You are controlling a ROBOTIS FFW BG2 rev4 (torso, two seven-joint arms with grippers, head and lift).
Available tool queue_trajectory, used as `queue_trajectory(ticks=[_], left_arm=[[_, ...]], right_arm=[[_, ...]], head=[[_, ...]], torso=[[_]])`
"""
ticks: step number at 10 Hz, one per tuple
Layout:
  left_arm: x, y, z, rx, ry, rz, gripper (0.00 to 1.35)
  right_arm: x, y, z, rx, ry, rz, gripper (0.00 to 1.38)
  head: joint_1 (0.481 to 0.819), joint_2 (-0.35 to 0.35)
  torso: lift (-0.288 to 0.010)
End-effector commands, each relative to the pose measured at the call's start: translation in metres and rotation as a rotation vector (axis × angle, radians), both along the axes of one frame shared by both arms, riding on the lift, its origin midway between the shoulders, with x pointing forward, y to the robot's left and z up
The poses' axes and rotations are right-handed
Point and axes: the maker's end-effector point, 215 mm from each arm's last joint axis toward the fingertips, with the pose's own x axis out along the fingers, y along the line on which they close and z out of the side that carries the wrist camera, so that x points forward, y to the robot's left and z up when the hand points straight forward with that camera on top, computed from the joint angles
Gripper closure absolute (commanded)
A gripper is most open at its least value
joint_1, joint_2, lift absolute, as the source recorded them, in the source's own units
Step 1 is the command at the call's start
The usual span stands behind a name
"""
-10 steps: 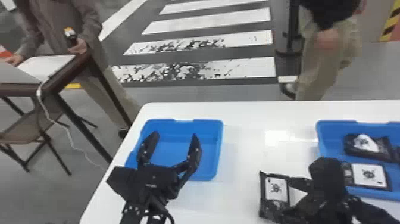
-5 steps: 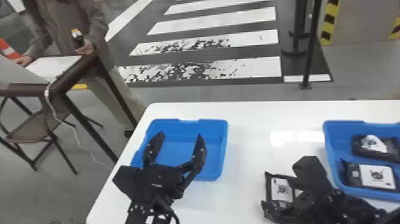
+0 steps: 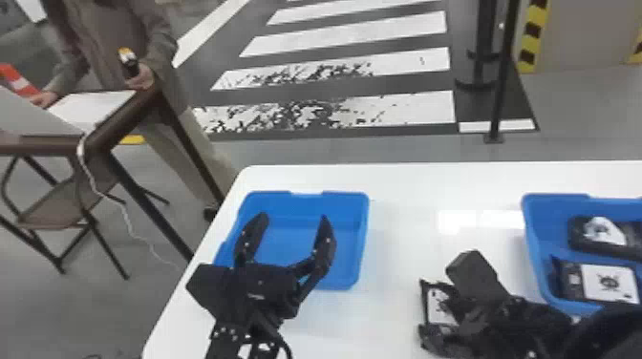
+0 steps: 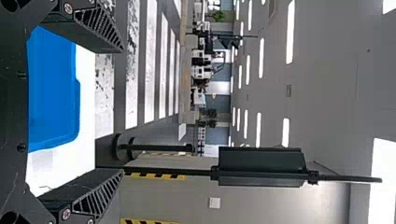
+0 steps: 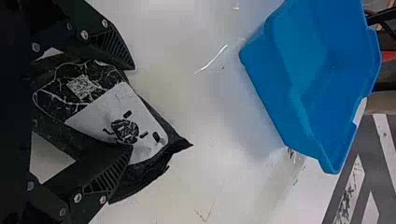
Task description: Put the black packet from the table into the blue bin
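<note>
In the head view my left gripper (image 3: 294, 217) stands open above the left blue bin (image 3: 356, 267). The left wrist view has that gripper (image 4: 122, 110) with its fingers wide apart and the bin (image 4: 51, 93) beyond. My right gripper (image 3: 444, 298) is low over the black packet (image 3: 438, 310), which lies on the white table. Seen from the right wrist, the packet (image 5: 116, 116) is between the spread fingers of the gripper (image 5: 132, 108); the lower finger covers part of its white label. A blue bin (image 5: 303, 88) stands apart from it.
A second blue bin (image 3: 535, 258) at the right holds two black packets (image 3: 606, 282). The white table (image 3: 406, 181) has a left edge beside the left bin. A brown table (image 3: 124, 114) and a folding chair (image 3: 57, 200) stand farther left.
My right gripper has moved left over the packet, so its fingers now cover more of it. The left gripper keeps its place over the left bin. The head view has shifted slightly.
</note>
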Motion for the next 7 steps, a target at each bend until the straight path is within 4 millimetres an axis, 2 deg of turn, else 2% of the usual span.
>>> queue_trajectory(ticks=[1,2,4,5,6,7], left_arm=[[-0.001,0.002,-0.001,0.002,0.002,0.003,0.11],[-0.001,0.003,0.0,0.003,0.0,0.004,0.11],[-0.002,0.004,0.001,0.004,-0.003,0.006,0.12],[-0.002,0.006,0.001,0.003,-0.006,0.01,0.12],[-0.002,0.006,0.001,0.002,-0.006,0.01,0.12],[-0.002,0.007,0.002,0.0,-0.009,0.012,0.12]], right_arm=[[-0.001,0.0,-0.001,-0.002,-0.002,0.005,0.89],[-0.002,0.002,0.0,0.002,-0.005,0.006,0.89],[0.002,0.004,0.012,0.028,-0.032,-0.006,1.12],[0.012,-0.001,0.026,0.059,-0.069,-0.036,1.12],[0.028,-0.013,0.051,0.098,-0.145,-0.095,1.12],[0.051,-0.041,0.084,0.122,-0.256,-0.188,1.12]], head=[[0.695,0.332],[0.695,0.335],[0.695,0.341],[0.695,0.343],[0.695,0.341],[0.695,0.332]], torso=[[-0.11],[-0.11],[-0.11],[-0.11],[-0.11],[-0.11]])
